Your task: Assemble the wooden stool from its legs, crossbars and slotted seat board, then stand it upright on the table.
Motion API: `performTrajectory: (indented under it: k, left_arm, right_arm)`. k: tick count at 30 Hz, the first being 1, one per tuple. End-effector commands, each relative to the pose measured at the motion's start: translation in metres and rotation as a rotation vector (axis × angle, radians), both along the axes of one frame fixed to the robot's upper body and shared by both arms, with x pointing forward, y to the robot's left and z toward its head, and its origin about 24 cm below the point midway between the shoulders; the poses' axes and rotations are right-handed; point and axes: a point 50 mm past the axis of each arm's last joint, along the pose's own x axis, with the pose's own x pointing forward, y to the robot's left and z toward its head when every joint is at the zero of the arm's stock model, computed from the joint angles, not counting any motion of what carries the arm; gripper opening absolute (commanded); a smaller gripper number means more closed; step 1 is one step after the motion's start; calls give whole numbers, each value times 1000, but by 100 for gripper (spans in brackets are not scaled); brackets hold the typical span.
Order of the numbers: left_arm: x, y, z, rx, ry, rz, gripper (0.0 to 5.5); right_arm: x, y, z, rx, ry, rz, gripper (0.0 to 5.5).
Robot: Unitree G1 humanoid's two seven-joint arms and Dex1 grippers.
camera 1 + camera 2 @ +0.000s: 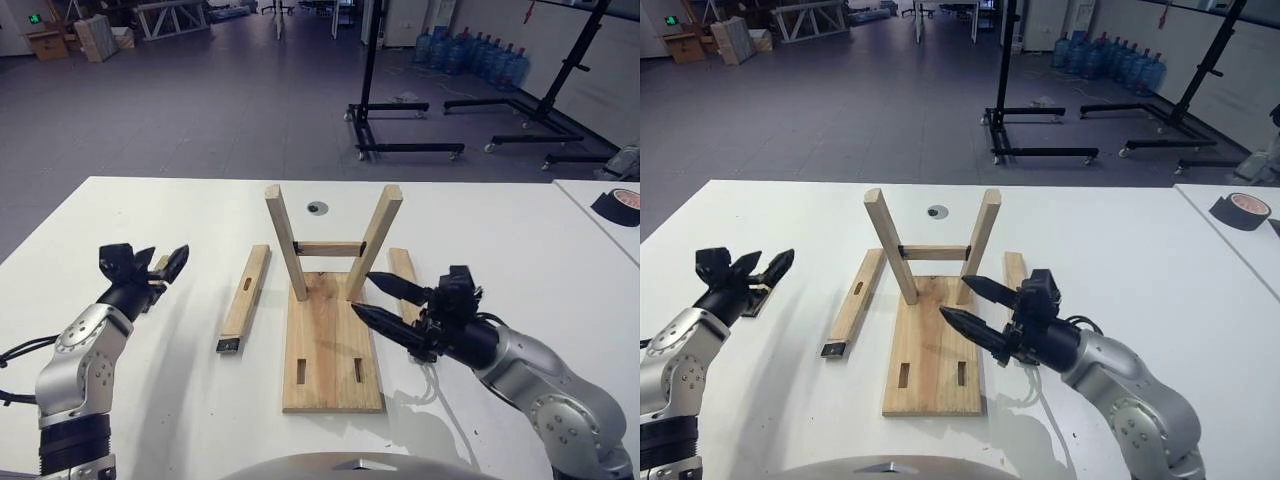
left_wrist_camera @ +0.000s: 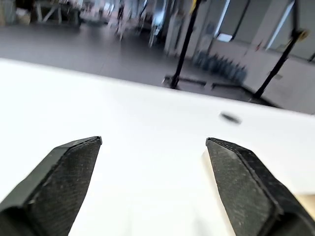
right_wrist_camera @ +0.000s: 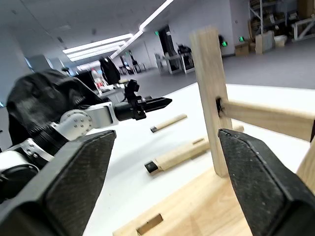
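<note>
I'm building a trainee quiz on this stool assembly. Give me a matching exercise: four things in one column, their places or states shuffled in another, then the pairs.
1. pale wooden slotted seat board
2. loose pale wooden leg with black tip
3. short wooden crossbar
4. black roll of tape

A. joins two upright wooden legs
B. lies flat, two slots empty
C. at the far right
D. lies left of the board

Pairs: 1-B, 2-D, 3-A, 4-C

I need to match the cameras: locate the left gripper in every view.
Left eye view: left gripper at the left, above the table.
Right eye view: far left, same height.
Left wrist view: its own, open, in the foreground.
Right wrist view: farther off, beyond the loose slotted leg.
Shared landmark: the table.
</note>
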Motion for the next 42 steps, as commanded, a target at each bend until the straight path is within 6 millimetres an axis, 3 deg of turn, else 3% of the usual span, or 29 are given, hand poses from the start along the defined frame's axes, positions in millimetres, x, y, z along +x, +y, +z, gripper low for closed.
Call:
performTrajectory:
  k: [1,6,10,16,28,31,35,38,40,42]
  left_arm:
    - [-1,18,-19,83,90,28,388]
    - [-5,42,-31,160,153,124,388]
    - [-8,47,-42,176,192,140,388]
    - [-23,52,-75,245,381,142,388]
    - [-26,46,-88,210,433,132,206]
    - [-22,44,-85,224,386,137,165]
    - [-15,35,-81,104,316,206,128]
    - [-3,13,-60,127,125,186,128]
    - [5,-10,-5,-14,-248,131,128]
    - [3,-31,45,-74,-501,18,128]
  right_arm:
    - [3,8,-12,-37,11,-4,382]
    - [1,11,-20,-68,24,-11,382]
    - [0,11,-23,-74,34,2,382]
    - [5,10,-22,-81,31,7,382]
    - [8,10,-19,-85,42,2,382]
    - [8,11,-19,-76,54,14,382]
    - [10,10,-19,-58,83,-13,382]
    - [15,9,-17,-47,91,-53,382]
    - [20,7,-13,-22,106,-78,382]
    - [25,6,-5,51,131,-87,382]
